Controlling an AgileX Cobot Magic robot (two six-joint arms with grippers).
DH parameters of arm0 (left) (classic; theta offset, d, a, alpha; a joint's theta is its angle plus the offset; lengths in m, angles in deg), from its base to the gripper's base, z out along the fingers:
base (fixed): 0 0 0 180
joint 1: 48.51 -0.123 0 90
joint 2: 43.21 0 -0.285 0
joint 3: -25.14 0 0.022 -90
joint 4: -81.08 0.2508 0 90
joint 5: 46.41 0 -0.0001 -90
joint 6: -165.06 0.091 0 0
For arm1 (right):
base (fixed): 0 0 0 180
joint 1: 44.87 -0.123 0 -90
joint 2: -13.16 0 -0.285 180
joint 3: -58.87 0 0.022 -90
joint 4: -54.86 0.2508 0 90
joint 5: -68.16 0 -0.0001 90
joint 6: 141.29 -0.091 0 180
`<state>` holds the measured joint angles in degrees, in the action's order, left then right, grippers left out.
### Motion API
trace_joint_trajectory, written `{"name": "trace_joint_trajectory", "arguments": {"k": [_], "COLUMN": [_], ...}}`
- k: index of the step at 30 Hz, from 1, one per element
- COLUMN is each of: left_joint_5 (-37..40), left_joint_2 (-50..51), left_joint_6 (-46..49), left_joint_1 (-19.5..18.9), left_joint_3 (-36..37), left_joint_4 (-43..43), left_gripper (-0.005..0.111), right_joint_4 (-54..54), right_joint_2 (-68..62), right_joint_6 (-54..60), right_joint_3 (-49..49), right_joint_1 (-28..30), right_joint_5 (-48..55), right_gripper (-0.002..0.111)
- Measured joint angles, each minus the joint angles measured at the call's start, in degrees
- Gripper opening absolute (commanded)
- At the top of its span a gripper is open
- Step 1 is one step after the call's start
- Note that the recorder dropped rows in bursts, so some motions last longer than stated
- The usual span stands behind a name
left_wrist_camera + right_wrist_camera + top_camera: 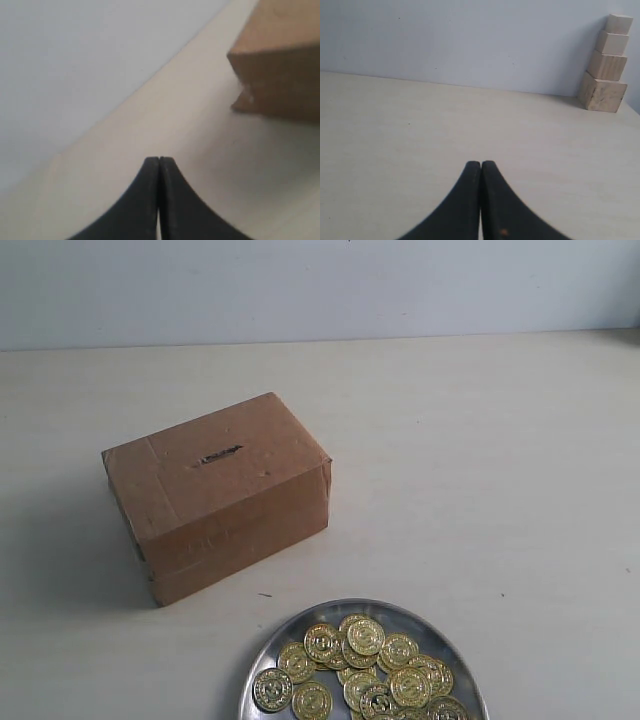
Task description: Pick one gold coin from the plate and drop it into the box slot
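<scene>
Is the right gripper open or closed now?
Shut. In the right wrist view the right gripper shows its two black fingers pressed together, with nothing between them.

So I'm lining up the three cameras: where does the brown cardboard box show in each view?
Exterior view: the rectangular brown cardboard box stands left of centre, behind the round silver metal plate.
Left wrist view: one corner of the box shows beyond the shut left claw, cut off by the frame.
Right wrist view: not in it.
Shared landmark: the pale table top, seen in all three.
</scene>
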<state>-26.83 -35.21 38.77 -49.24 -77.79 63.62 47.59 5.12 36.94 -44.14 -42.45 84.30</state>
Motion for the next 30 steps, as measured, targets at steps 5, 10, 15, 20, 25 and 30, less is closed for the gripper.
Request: {"name": "trace_joint_trajectory", "arguments": {"k": [5, 10, 15, 20, 25, 30], "left_joint_5": [0.0, 0.0, 0.0, 0.0, 0.0, 0.0], "left_joint_2": [0.0, 0.0, 0.0, 0.0, 0.0, 0.0], "left_joint_6": [-23.1, -24.8, -25.1, -25.2, -25.7, -35.5], "left_joint_1": [0.0, 0.0, 0.0, 0.0, 0.0, 0.0], "left_joint_3": [0.0, 0.0, 0.0, 0.0, 0.0, 0.0], "left_joint_4": [-1.8, -0.1, 0.0, 0.1, 0.1, 0.2], "left_gripper": [0.0, 0.0, 0.0, 0.0, 0.0, 0.0], "right_joint_4": [0.0, 0.0, 0.0, 0.0, 0.0, 0.0], "right_joint_2": [0.0, 0.0, 0.0, 0.0, 0.0, 0.0], "right_joint_6": [0.0, 0.0, 0.0, 0.0, 1.1, 3.0], "right_joint_3": [0.0, 0.0, 0.0, 0.0, 0.0, 0.0], "right_joint_1": [0.0, 0.0, 0.0, 0.0, 0.0, 0.0], "right_joint_5": [0.0, 0.0, 0.0, 0.4, 4.1, 5.3], "right_gripper": [0.0, 0.0, 0.0, 0.0, 0.0, 0.0]}}
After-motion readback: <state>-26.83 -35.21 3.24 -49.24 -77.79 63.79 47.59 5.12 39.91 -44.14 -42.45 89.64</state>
